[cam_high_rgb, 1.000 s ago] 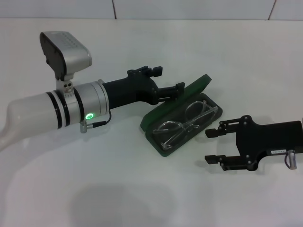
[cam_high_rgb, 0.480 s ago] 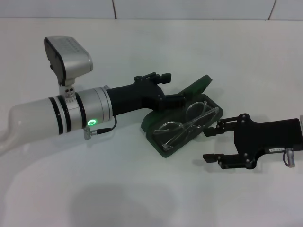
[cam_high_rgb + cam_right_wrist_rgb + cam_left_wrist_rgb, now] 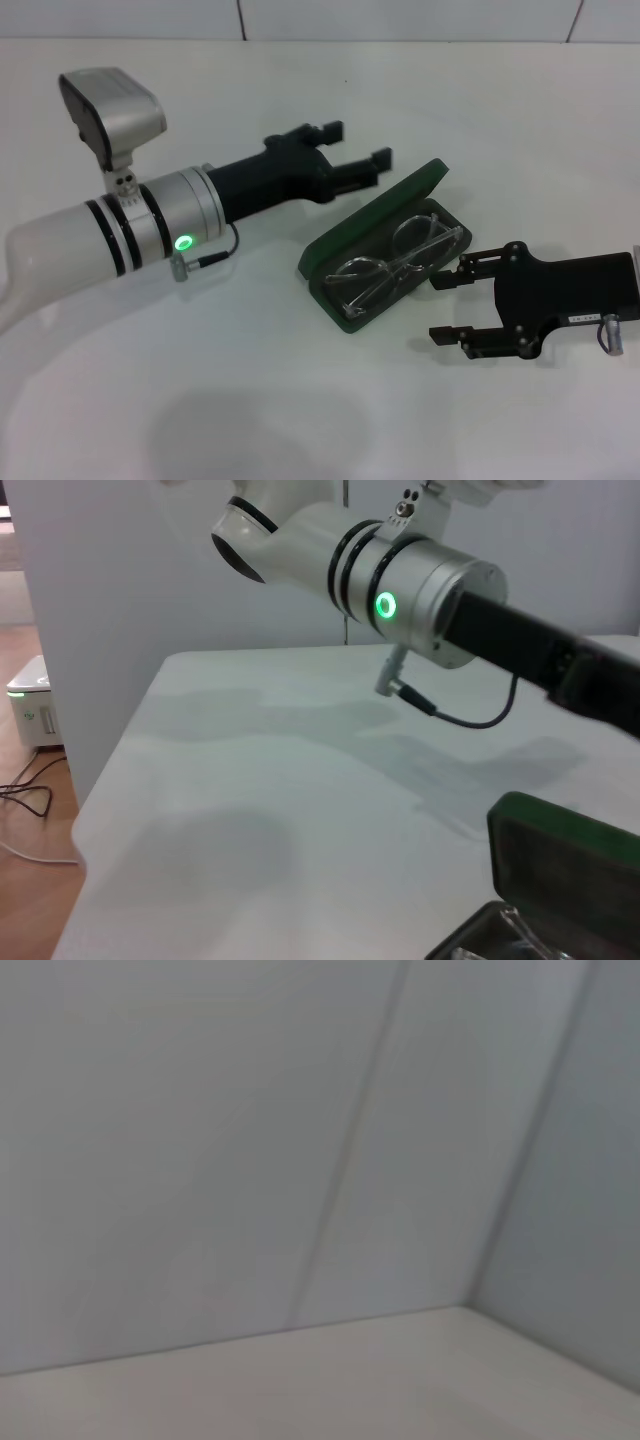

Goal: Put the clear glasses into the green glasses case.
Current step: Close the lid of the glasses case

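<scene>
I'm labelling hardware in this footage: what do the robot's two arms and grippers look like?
The left arm is glossy white, ending in a silver cuff with black rings, a lit green ring button and a thin black cable. A silver-grey camera box sits on it. The left gripper is matte black with slim jaws. The right gripper is black too, with a small white label.
</scene>
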`<action>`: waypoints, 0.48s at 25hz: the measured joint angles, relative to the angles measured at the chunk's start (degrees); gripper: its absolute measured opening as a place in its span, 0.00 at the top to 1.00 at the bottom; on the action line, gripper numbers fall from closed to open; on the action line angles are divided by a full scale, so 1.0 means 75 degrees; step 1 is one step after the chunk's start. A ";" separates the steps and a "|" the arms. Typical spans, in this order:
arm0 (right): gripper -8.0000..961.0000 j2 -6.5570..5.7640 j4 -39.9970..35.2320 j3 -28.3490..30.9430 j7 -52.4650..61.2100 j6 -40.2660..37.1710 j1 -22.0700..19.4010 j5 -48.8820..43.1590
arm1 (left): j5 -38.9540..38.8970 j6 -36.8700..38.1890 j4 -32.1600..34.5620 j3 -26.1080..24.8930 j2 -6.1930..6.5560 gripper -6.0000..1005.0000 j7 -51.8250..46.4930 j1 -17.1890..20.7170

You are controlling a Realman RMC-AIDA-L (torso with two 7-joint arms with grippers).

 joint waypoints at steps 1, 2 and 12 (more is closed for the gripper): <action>0.40 0.0000 0.0008 -0.0001 -0.0007 -0.0001 0.0004 0.0000 | -0.0097 -0.0160 -0.0015 0.0001 -0.0001 0.12 0.0052 -0.0001; 0.40 0.0001 0.0018 -0.0006 -0.0014 -0.0001 0.0007 0.0000 | -0.0124 -0.0337 -0.0021 0.0006 -0.0001 0.12 0.0073 -0.0005; 0.40 0.0014 0.0035 -0.0092 -0.0026 0.0037 0.0046 0.0001 | -0.1119 -0.1473 0.0107 0.1961 -0.0002 0.12 0.0090 -0.0089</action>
